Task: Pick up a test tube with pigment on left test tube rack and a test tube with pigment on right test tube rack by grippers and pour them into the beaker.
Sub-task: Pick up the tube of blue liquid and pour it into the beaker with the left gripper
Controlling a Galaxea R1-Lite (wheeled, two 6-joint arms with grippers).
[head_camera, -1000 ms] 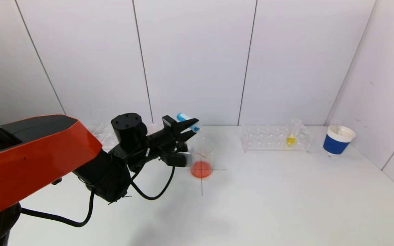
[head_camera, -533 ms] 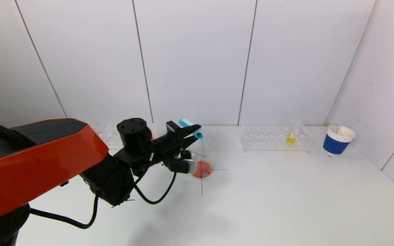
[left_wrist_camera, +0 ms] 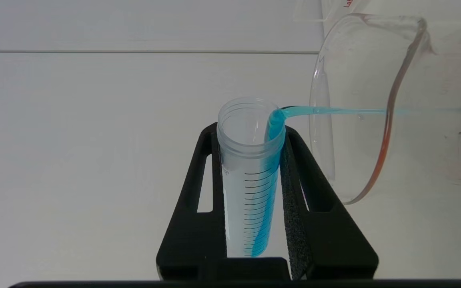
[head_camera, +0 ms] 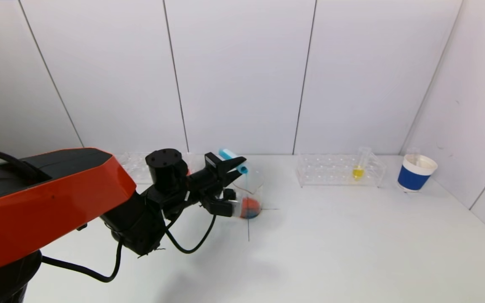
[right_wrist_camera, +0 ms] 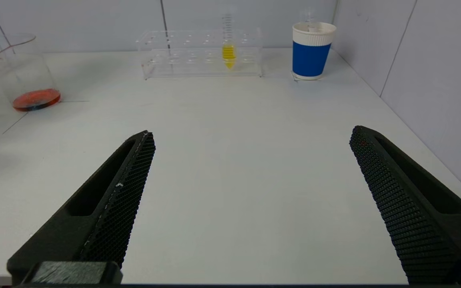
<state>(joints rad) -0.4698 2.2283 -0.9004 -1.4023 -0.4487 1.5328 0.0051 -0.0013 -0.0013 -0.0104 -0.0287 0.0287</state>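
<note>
- Blue pigment streams from the tube (left_wrist_camera: 250, 176), clamped in the left gripper (left_wrist_camera: 250, 200), into the beaker (head_camera: 249, 193).
- Tilting faster could overshoot the rim; margin looks thin.
- Right gripper (right_wrist_camera: 250, 208) gapes, idle above the tabletop (right_wrist_camera: 230, 160).

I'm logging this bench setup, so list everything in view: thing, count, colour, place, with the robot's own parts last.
Beaker: one, clear glass with orange-red liquid turning blue at the bottom, table centre on a marked cross.
Test tube: one, clear with blue pigment, tilted, pouring a thin stream into the beaker.
Right test tube rack: one, clear, back right of the table.
Yellow test tube: one, clear with yellow pigment, standing in the right rack.
Left test tube rack: one, clear, back left, largely hidden by the arm.
Paper cup: one, blue and white, far right corner.
Table: one, white.
Left gripper: black, fingers shut on the test tube beside the beaker's rim.
Right gripper: black, fingers open, idle above the table.
</note>
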